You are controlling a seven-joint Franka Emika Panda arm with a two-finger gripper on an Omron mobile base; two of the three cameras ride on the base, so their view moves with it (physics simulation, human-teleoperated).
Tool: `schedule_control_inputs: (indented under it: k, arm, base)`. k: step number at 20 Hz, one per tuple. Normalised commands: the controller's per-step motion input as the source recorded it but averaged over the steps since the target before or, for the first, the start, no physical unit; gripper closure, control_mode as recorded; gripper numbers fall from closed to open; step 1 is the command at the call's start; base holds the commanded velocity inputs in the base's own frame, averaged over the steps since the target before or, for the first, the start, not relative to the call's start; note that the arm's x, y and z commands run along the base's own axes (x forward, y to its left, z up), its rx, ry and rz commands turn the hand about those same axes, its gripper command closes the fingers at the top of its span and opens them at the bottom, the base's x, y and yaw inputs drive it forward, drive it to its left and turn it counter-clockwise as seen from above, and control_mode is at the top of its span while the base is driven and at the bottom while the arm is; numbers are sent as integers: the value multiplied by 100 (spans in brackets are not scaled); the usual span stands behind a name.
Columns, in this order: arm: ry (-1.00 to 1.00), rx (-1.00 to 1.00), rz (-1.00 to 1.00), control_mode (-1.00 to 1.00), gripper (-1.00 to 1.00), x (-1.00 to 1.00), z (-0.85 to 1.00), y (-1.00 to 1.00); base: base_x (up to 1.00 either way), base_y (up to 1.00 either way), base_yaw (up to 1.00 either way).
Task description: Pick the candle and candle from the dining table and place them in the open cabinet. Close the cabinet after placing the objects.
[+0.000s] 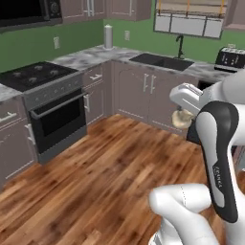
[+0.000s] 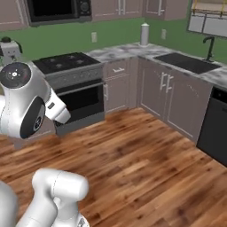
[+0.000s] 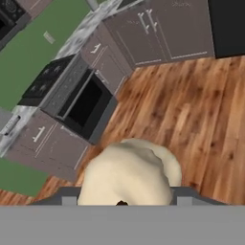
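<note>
A cream candle (image 3: 129, 172), squat and rounded, sits between the fingers of my gripper (image 3: 127, 201) and hides most of them in the hand view. From the left base view the same candle (image 1: 181, 119) hangs under the white hand, with the gripper (image 1: 183, 122) shut on it high above the wooden floor and in front of the base units. Mauve-brown wall cabinet doors (image 1: 86, 7) with silver bar handles line the top of that view and look closed. The dining table, the other candle and the open cabinet are out of view.
A black stove with an oven (image 1: 52, 110) stands to the left. A marbled counter with a black sink (image 1: 160, 61), a toaster (image 1: 229, 58) and a white roll (image 1: 108, 37) runs along the back. A dark dishwasher front (image 2: 215, 128) is on the right. The wooden floor (image 1: 110, 167) spreads wide in between.
</note>
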Motion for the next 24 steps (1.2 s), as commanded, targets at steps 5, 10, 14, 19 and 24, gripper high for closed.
schedule_control_inputs:
  k: [5, 10, 14, 19, 24]
  arm:
    - [0, 0, 0, 100, 100, 0, 0, 0]
    - [0, 0, 0, 100, 100, 0, 0, 0]
    - [0, 0, 0, 100, 100, 0, 0, 0]
    - [0, 0, 0, 100, 100, 0, 0, 0]
    - [0, 0, 0, 100, 100, 0, 0, 0]
  base:
    - [78, -2, -24]
    - [29, -15, -34]
    - [31, -18, -35]
    - [58, -12, -33]
    - [75, -5, -30]
